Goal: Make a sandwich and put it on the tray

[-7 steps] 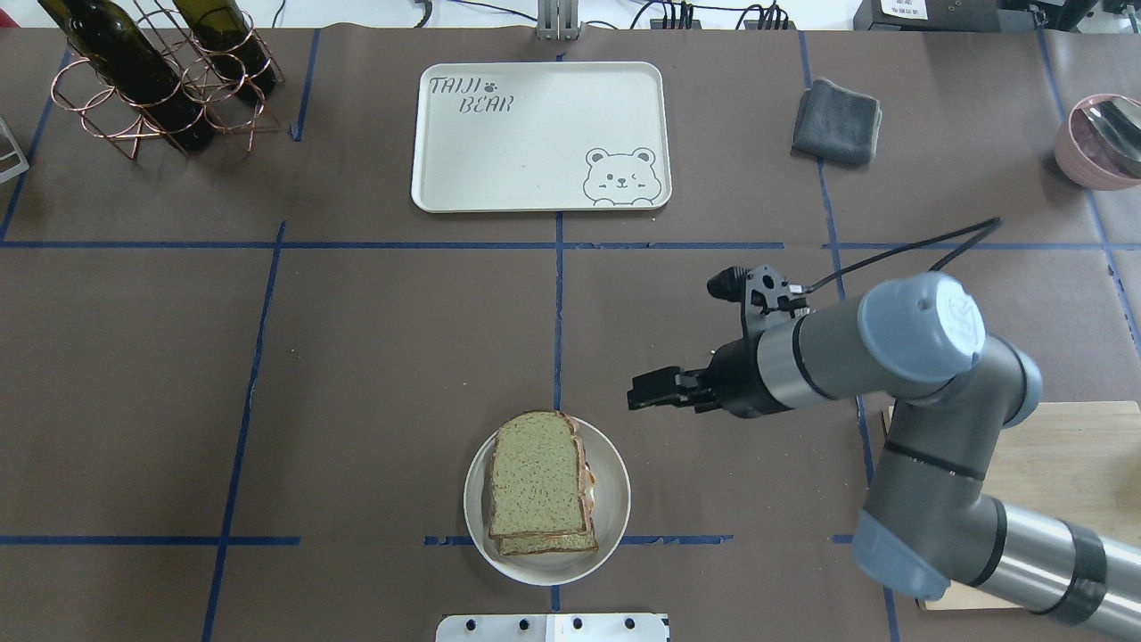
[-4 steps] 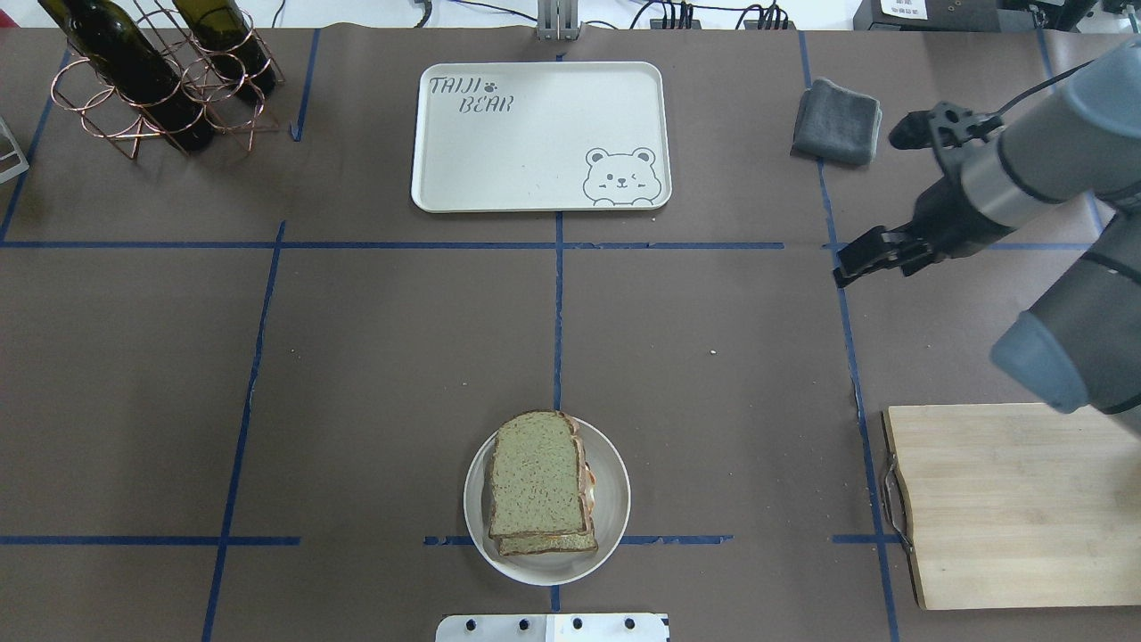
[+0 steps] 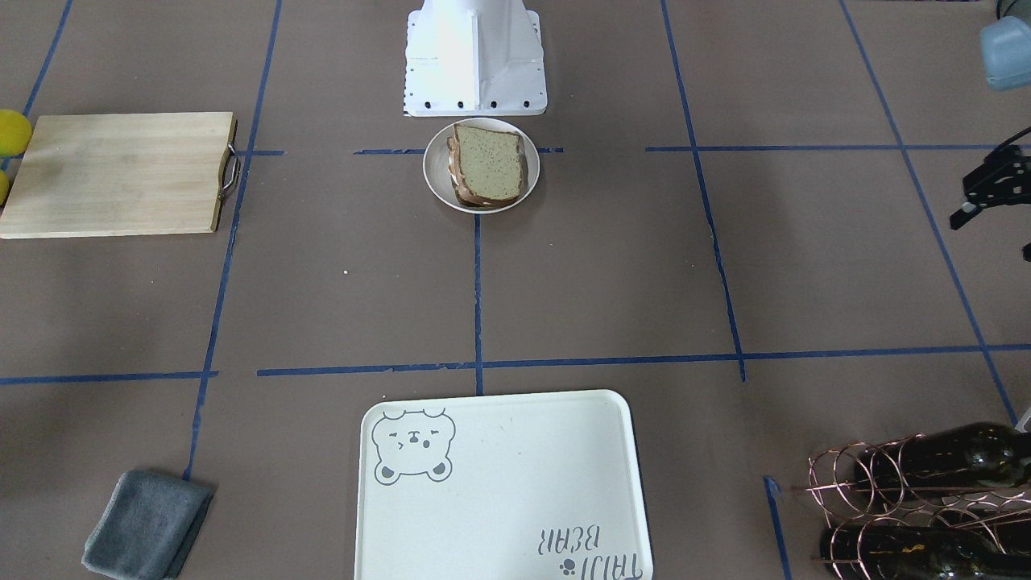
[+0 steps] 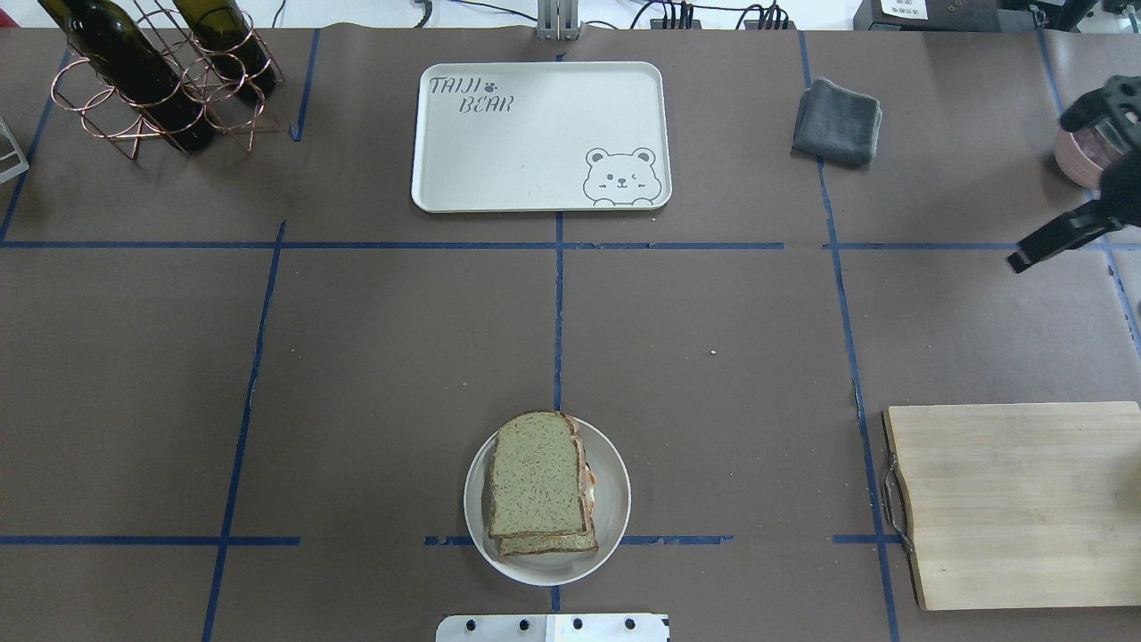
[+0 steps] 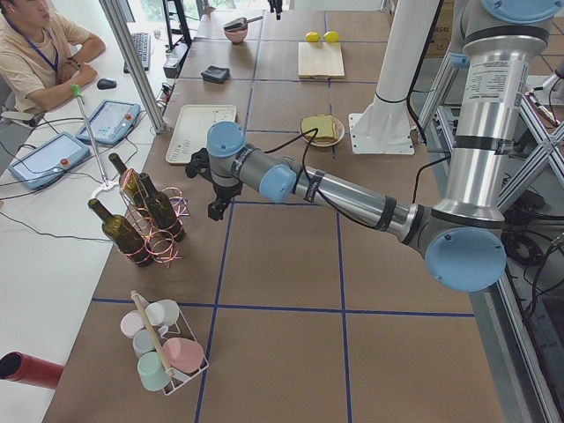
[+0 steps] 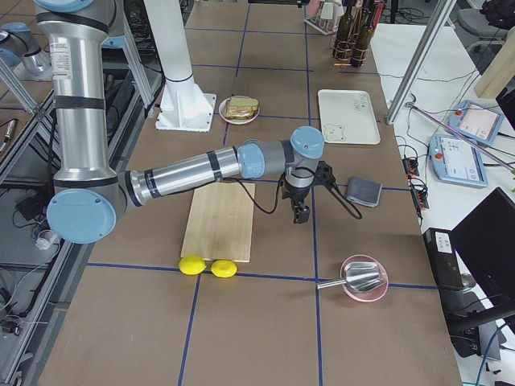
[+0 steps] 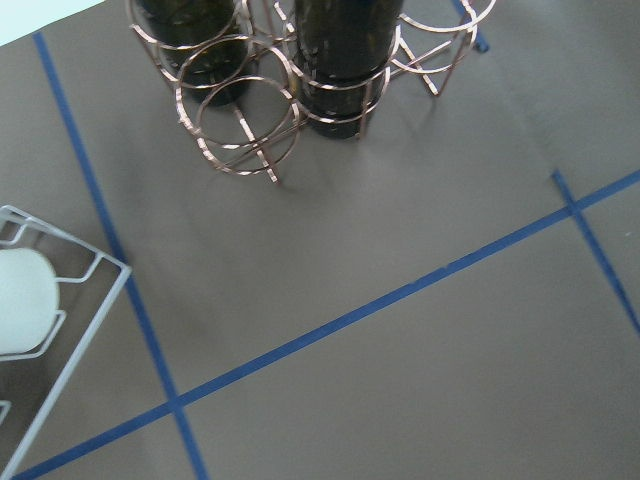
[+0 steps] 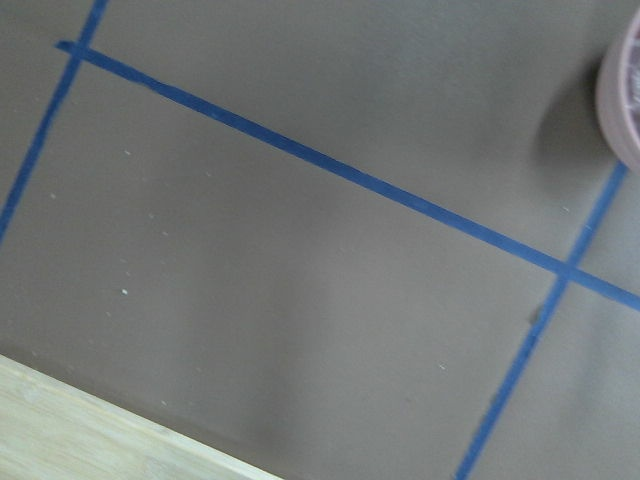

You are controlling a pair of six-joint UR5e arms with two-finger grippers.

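The sandwich [image 4: 537,486], two speckled bread slices with egg showing at the right edge, lies on a white plate [image 4: 613,508] near the robot's base; it also shows in the front view as the sandwich [image 3: 486,163]. The cream tray [image 4: 535,134] with the bear drawing sits bare at the far middle. My right gripper [image 4: 1018,260] hovers at the table's right edge, far from the sandwich, seen edge-on as one dark bar; I cannot tell its state. My left gripper [image 3: 962,216] hangs beside the bottle rack, wide open.
A wooden cutting board [image 4: 1016,504] lies front right, with two lemons [image 6: 208,266] beyond it. A grey cloth [image 4: 838,120] and a pink bowl [image 6: 364,279] lie far right. A copper rack with wine bottles [image 4: 151,76] stands far left. A cup rack [image 5: 163,348] sits past it.
My right arm has pulled away from beside the plate, swinging right and back to the table's right edge. The sandwich and tray have not moved.
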